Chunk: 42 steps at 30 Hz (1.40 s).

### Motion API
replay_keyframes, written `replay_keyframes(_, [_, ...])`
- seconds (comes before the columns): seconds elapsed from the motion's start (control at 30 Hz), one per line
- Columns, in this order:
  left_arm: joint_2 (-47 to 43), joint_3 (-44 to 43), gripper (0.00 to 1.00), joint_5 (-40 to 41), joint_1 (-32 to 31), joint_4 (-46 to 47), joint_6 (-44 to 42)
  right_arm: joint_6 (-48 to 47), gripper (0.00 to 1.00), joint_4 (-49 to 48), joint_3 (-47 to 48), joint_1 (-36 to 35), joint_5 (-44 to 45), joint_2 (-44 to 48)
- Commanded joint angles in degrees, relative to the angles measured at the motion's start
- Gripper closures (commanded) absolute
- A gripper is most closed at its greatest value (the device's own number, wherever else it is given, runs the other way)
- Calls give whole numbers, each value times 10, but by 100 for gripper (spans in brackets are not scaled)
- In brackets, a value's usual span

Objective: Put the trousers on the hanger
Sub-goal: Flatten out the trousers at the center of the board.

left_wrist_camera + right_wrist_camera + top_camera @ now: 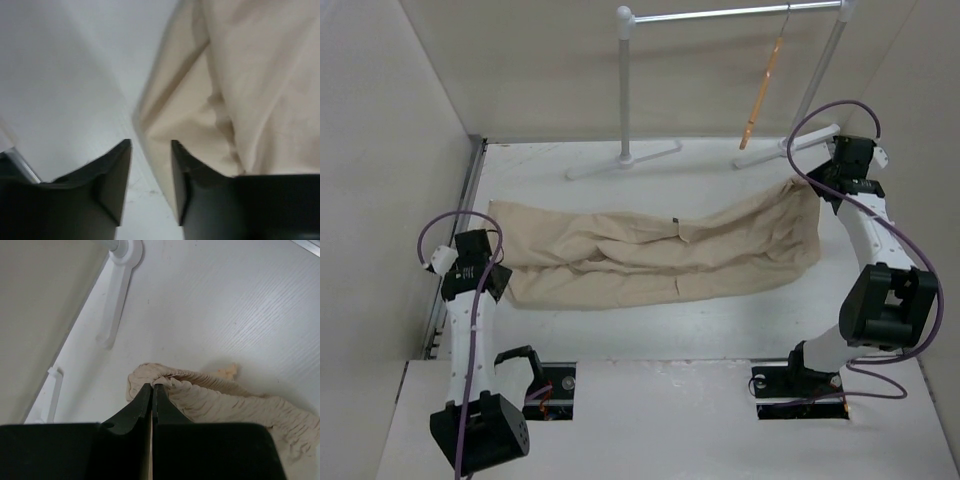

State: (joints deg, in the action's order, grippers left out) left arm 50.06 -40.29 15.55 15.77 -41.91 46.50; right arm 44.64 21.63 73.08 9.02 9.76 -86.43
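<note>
Left gripper hangs part open beside the leg ends, holding nothing — right gripper is pinched shut on the gathered waistband. Limp, light trousers lie across the table, hanger dangling from the rack behind — they'll likely sag, so thick seams suit gripping best

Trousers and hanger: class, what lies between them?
In the top view, only bare table and a foot of the white rack separate the trousers from the hanger.
</note>
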Motion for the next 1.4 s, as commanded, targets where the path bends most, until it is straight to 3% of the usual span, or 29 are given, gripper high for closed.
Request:
replay_keyframes(0.0, [-17, -89, 56, 19, -3, -39, -17, 13, 99, -30, 29, 2, 1, -5])
replay_keyframes(0.1, [34, -186, 48, 18, -23, -27, -20, 11, 99, -32, 21, 2, 2, 0])
replay_keyframes(0.33, [294, -296, 50, -13, -65, 106, -50, 15, 99, -52, -9, -22, -3, 31])
replay_keyframes(0.5, [479, -412, 52, 2, -67, 124, -110, 16, 99, -68, -29, -40, -11, 47])
replay_keyframes(0.6, [542, -456, 52, -1, -55, 131, -113, 15, 99, -77, -40, -47, -24, 53])
replay_keyframes(1.27, [732, -595, 53, -10, -25, 155, -134, 1, 99, -110, -87, -56, -48, 41])
replay_keyframes(1.37, [751, -612, 58, -6, -25, 154, -135, -2, 99, -112, -93, -59, -50, 39])
